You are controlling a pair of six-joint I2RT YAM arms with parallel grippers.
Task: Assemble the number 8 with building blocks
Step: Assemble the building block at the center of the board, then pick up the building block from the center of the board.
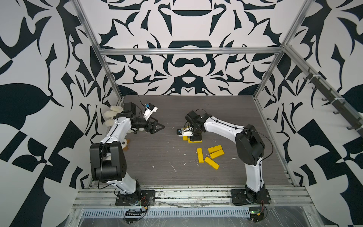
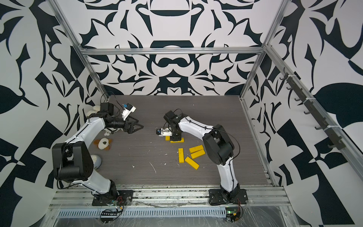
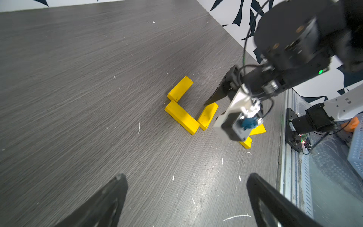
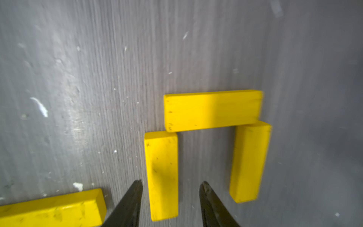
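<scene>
- I see the right gripper with its jaws parted, straddling the near end of the first side bar. There is a gap on each side, so nothing is clasped.
- That bar's far end touches the crosswise bar. The second side bar meets its other end, and the three form an arch lying flat on the table.
- Four loose bars lie clustered nearby, toward the right arm's base.
- The left gripper hangs spread wide and empty, well apart from every bar.
</scene>
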